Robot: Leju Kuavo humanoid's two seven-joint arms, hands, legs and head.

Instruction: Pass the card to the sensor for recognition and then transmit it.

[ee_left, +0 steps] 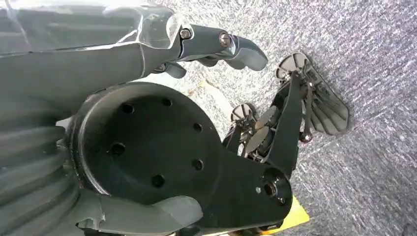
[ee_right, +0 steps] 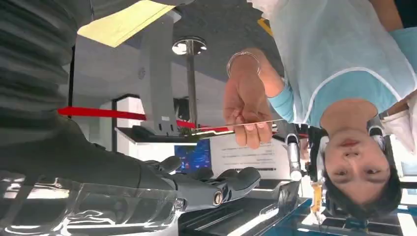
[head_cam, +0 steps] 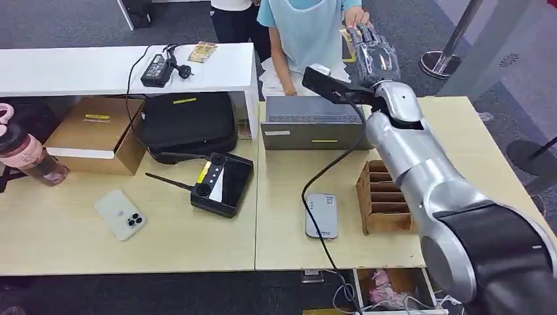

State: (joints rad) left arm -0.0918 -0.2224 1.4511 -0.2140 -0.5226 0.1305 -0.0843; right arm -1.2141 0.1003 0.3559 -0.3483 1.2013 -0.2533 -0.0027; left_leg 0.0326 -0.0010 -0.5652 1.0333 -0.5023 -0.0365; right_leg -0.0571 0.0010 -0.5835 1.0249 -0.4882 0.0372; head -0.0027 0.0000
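right hand (head_cam: 374, 56) raised, fingers apart, empty; card (ee_right: 236, 127) edge-on in person's hand (ee_right: 248, 110), just beside.

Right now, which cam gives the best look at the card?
The right wrist view: the card shows edge-on, pinched in the person's hand, apart from the right hand. In the head view the card is a small sliver between the person's hand and the right hand. The left wrist view faces carpet.
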